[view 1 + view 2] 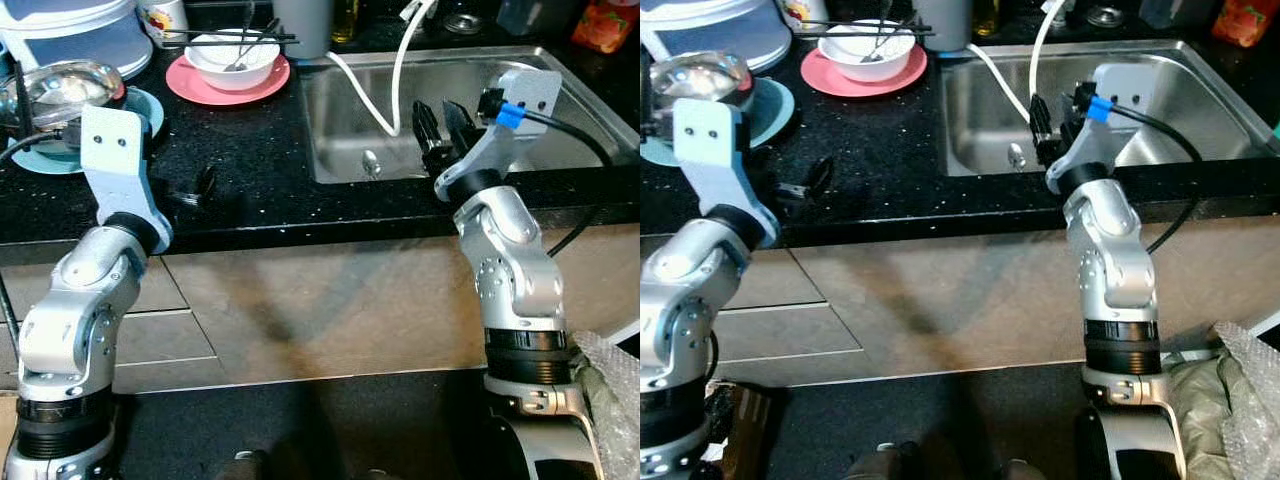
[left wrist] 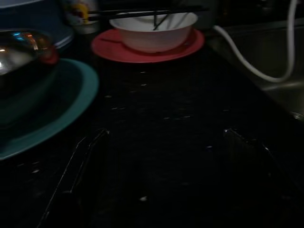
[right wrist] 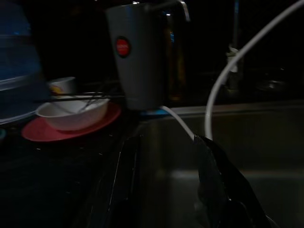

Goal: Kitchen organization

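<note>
A white bowl [image 1: 232,60] holding chopsticks and a spoon sits on a pink plate [image 1: 190,85] at the back of the black counter [image 1: 250,170]. To the left, a shiny steel bowl [image 1: 60,90] rests on a teal plate [image 1: 145,110]. My left gripper [image 1: 192,190] hovers low over the counter in front of the teal plate, open and empty, its fingers [image 2: 80,166] spread wide. My right gripper [image 1: 443,130] is over the front left part of the steel sink [image 1: 340,110], open, with nothing between its fingers [image 3: 213,180].
A white hose [image 1: 392,90] loops into the sink, and a spoon [image 1: 371,162] lies in its basin. A grey cup [image 1: 303,25] stands behind the sink's corner. A blue-and-white container [image 1: 70,30] stands at the back left, an orange packet [image 1: 605,25] at the back right.
</note>
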Controlling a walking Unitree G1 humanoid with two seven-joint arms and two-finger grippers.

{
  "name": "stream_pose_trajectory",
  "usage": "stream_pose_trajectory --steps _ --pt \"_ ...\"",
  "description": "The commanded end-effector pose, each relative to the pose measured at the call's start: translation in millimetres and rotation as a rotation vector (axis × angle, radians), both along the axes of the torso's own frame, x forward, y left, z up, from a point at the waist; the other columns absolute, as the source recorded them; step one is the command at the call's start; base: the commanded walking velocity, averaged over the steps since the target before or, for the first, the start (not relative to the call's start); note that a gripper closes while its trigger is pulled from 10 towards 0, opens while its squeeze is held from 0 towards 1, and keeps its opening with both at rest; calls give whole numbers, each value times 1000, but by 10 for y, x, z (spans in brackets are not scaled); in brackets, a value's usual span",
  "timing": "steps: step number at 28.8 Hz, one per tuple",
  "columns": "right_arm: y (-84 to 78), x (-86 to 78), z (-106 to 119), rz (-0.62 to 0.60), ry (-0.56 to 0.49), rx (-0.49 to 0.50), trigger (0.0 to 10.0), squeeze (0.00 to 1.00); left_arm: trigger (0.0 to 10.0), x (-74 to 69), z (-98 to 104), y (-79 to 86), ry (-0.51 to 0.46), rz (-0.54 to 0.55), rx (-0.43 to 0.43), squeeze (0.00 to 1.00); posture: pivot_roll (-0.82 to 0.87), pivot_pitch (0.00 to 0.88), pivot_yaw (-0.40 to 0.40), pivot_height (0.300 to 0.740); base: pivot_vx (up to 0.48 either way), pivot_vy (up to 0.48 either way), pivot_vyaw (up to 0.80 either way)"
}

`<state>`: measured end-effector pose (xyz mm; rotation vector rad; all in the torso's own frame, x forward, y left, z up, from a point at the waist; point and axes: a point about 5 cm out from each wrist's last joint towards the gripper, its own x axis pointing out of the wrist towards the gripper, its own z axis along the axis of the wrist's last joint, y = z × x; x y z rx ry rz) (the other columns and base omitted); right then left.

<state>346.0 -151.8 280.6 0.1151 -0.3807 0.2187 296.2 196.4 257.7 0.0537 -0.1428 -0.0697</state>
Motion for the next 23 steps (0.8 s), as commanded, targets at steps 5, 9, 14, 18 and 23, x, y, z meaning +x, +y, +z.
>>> stream_pose_trajectory --steps 5,9,14,18,23 --pt "86 23 -78 70 43 -15 10000 0 10000 -36 46 6 -22 32 37 0 61 143 -15 740 0 0 0" --pt "124 23 -120 104 66 -20 10000 0 10000 -34 50 49 -19 58 33 0 63 141 -20 740 0 0 0" --pt "151 26 -152 126 80 -22 10000 0 10000 -31 67 103 -35 99 31 0 64 140 -22 740 0 0 0" --pt "172 16 -182 141 93 -23 10000 0 10000 -36 57 117 -39 111 20 0 59 137 -23 740 0 0 0" --pt "173 8 -196 145 101 -25 10000 0 10000 -37 45 105 -34 110 13 0 57 134 -23 740 0 0 0"
